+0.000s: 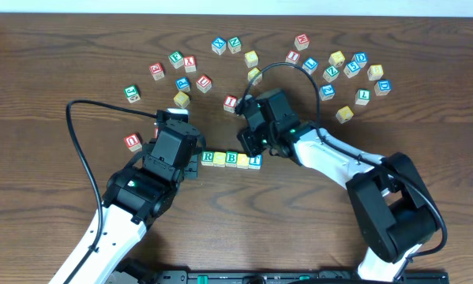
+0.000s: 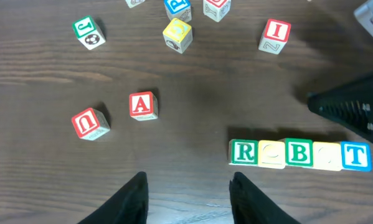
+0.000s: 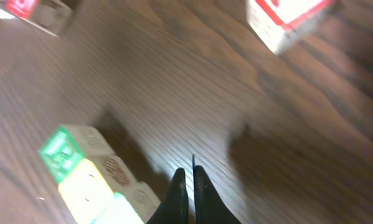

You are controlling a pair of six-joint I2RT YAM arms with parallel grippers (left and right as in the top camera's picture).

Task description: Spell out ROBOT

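The word ROBOT lies as a tight row of cubes: green R (image 2: 243,152), yellow face (image 2: 271,154), green B (image 2: 298,152), yellow face (image 2: 327,156), blue T (image 2: 355,155). From overhead the row (image 1: 231,158) sits between the two arms. My left gripper (image 2: 187,190) is open, holds nothing, and stands back from the row's R end. My right gripper (image 3: 187,177) is shut and empty, hovering just beyond the row. The green cube (image 3: 61,151) and its yellow neighbour (image 3: 89,190) show to its left.
Loose cubes lie near the row: red A (image 2: 142,106), red U (image 2: 90,122), red I (image 2: 274,35), a yellow cube (image 2: 177,34), green J (image 2: 88,32). Several more are scattered across the back of the table (image 1: 331,67). A black cable (image 1: 74,134) loops at the left.
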